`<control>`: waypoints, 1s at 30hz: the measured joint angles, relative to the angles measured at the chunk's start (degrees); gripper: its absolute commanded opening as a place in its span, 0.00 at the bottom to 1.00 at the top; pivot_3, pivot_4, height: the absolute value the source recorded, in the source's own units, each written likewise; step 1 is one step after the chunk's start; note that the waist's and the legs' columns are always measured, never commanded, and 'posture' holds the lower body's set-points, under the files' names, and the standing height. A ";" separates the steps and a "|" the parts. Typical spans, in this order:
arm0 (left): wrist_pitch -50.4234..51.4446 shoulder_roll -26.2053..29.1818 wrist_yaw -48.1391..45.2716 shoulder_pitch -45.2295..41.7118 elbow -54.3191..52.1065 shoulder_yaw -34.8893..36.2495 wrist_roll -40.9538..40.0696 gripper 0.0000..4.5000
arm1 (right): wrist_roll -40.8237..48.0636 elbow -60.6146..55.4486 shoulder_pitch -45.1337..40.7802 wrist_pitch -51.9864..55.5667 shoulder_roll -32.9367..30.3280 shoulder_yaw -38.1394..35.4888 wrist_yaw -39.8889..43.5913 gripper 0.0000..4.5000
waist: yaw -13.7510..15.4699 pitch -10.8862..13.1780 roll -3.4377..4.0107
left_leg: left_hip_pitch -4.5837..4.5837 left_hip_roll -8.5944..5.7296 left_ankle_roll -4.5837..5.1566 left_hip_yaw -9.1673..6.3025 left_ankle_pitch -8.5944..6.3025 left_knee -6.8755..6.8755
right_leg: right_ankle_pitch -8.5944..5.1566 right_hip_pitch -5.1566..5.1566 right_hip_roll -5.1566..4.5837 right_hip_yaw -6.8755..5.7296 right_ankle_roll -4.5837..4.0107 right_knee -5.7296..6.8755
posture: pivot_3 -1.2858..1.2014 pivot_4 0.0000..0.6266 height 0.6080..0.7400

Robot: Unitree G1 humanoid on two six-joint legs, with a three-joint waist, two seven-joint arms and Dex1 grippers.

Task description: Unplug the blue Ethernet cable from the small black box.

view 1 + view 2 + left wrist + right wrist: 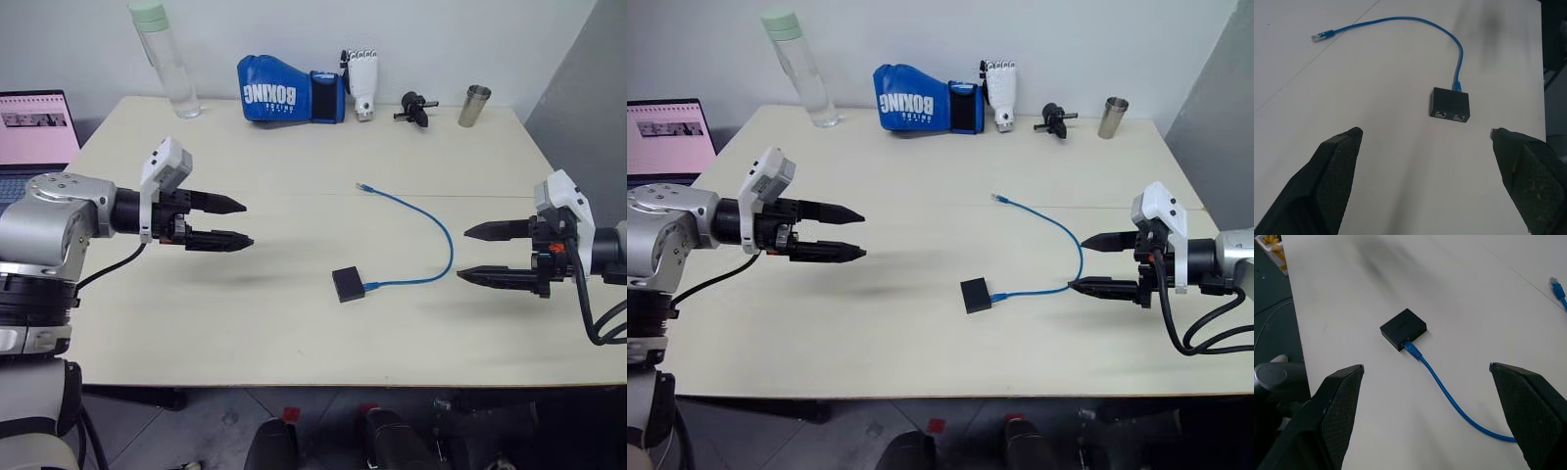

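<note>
Cream desk (294, 333) mid-centre holds small black box (348, 284) w/ blue Ethernet cable (446, 245) plugged in; left pincer (227, 222) & right pincer (480, 255) both released, empty; box prob light, slides—pin it, pull at stiff blue plug, not limp cord.

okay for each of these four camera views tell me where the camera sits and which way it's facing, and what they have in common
Left eye view: on the head, looking forward and down at the table; both arms show.
Right eye view: same scene, beside it.
Left wrist view: along the open left gripper, toward the small black box.
Right wrist view: along the open right gripper, toward the box's plugged side.
Shared: box and blue cable, still plugged in.
</note>
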 measured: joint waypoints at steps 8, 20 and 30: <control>-0.66 0.77 -1.89 2.35 -1.13 -1.07 0.85 1.00 | -0.53 0.46 0.18 -1.15 0.18 0.08 -0.68 0.97 | 0.04 0.00 0.00 | 0.00 0.00 0.00 0.00 0.00 0.02 | -0.01 -0.02 0.00 0.01 -0.01 0.04 | 0.52 0.24 1.00; 1.43 2.27 -2.66 5.93 -7.44 -0.81 -0.40 1.00 | -1.22 0.77 0.19 -2.73 0.39 1.74 0.81 0.97 | 0.01 0.00 0.00 | 0.00 0.02 0.00 -0.02 0.00 0.04 | -0.06 -0.05 0.00 -0.02 -0.08 0.19 | 0.52 0.24 1.00; -3.09 -4.29 5.63 11.00 -18.05 1.46 -1.34 1.00 | -9.71 4.62 -2.99 -13.16 9.57 14.78 3.16 0.97 | -0.08 0.00 0.00 | 0.05 0.01 0.00 0.01 0.00 0.14 | -0.07 -0.05 0.00 0.03 -0.06 0.35 | 0.52 0.24 1.00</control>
